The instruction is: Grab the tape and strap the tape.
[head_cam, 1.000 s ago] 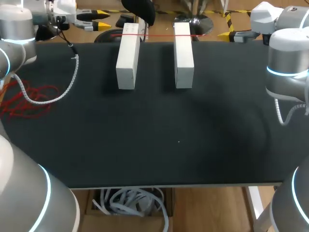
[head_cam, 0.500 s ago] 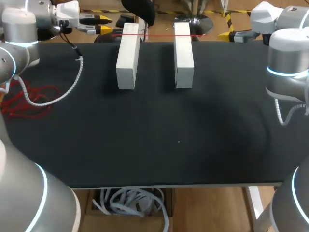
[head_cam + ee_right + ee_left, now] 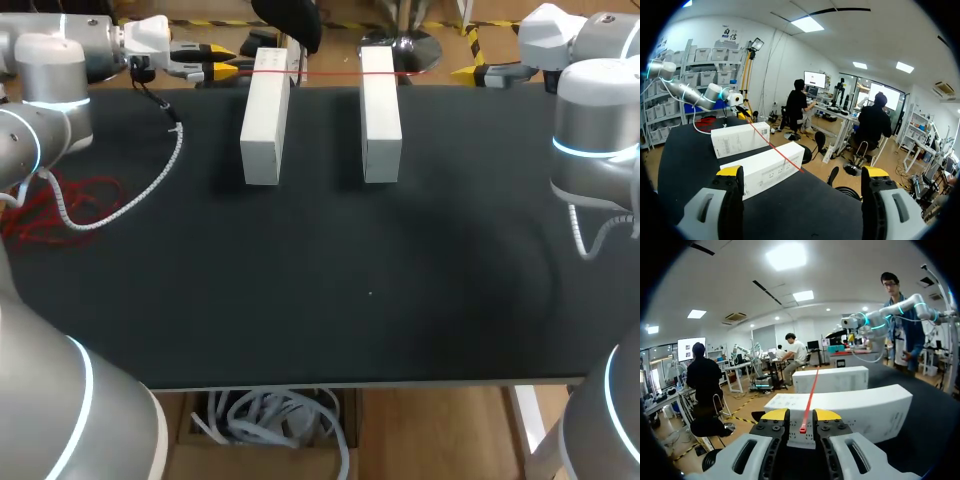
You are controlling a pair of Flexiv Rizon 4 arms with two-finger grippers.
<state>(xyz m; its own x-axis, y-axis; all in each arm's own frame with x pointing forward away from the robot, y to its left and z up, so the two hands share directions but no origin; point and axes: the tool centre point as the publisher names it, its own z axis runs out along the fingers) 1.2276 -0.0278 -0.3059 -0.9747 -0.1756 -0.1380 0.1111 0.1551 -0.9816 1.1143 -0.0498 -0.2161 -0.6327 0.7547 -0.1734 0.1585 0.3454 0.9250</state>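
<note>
Two white blocks lie side by side at the table's far edge. A thin red tape runs taut across their far ends. My left gripper sits just left of the left block, level with the tape. In the left wrist view the tape's loose end lies between the left gripper's yellow tips, which stand close together with a small gap on each side. My right gripper hovers right of the blocks, wide open and empty, facing the tape.
A loose tangle of red tape lies on the black table at its left edge. My left arm's white coiled cable hangs over it.
My left gripper has moved right toward the left block and the tape's end, and its fingers have drawn closer together. The right arm has not moved.
</note>
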